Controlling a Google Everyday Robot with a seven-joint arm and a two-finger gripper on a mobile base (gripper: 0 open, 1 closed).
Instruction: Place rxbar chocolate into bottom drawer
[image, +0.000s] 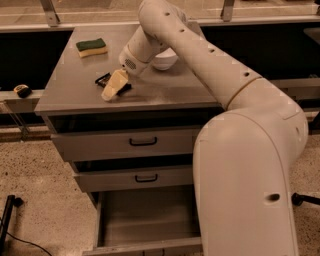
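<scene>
The gripper (110, 92) is low over the cabinet top (70, 92), covering most of the rxbar chocolate (102, 78), which lies near the front edge. I cannot tell how wide the gripper stands. The bottom drawer (145, 215) is pulled out below. A sponge (91, 47) sits far left.

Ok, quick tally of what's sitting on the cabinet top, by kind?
Snack bars: 1, the rxbar chocolate, with the gripper down over it.
Sponges: 1, the green-and-yellow sponge.
Bowls: 1, the white bowl, partly hidden.
Total: 3.
</scene>
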